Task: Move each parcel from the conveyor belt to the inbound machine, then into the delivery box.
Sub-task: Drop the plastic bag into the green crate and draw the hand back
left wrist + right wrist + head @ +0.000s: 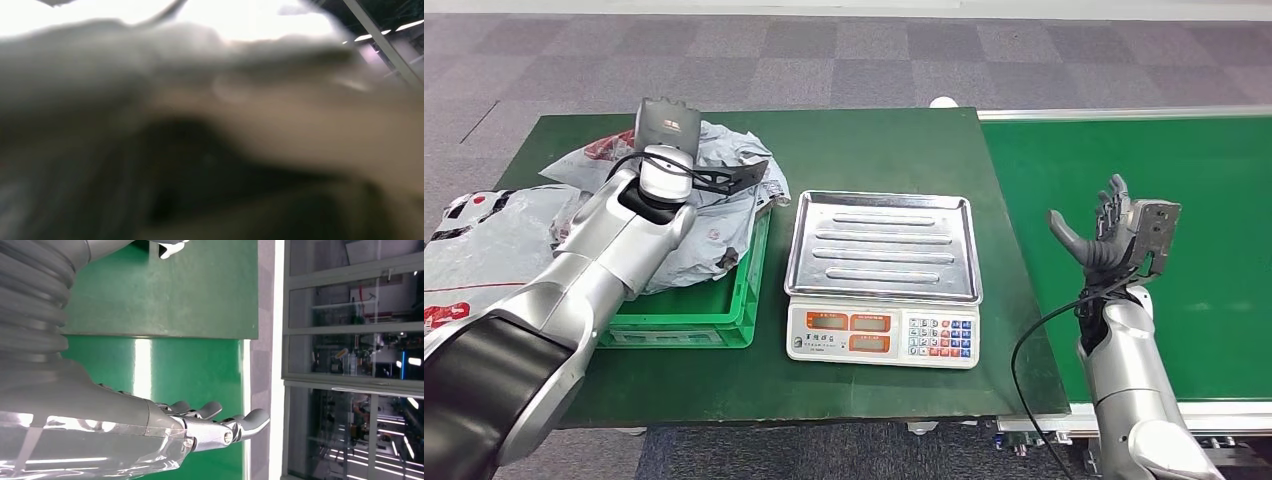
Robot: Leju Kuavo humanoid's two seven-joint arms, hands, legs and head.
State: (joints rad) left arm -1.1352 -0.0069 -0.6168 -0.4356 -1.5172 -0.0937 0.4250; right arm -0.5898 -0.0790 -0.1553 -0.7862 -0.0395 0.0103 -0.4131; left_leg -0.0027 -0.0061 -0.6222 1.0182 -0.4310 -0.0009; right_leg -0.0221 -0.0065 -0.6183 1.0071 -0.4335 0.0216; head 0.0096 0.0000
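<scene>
Fingers [1112, 205] of the right hand [1104, 232] are spread and hold nothing, raised over the near part of the belt [1204, 200], just past the desk's right edge. On the desk [884, 140], near its front edge, sits the scale [882, 334] with its steel tray [884, 245] bare. Left of it stands the green crate [724, 310], heaped with grey parcels [724, 160] that spill over the desk's left edge. The left hand [667, 130] reaches over that heap at the crate's far end; whether its fingers grip a parcel I cannot tell, and the left wrist view is a blur.
</scene>
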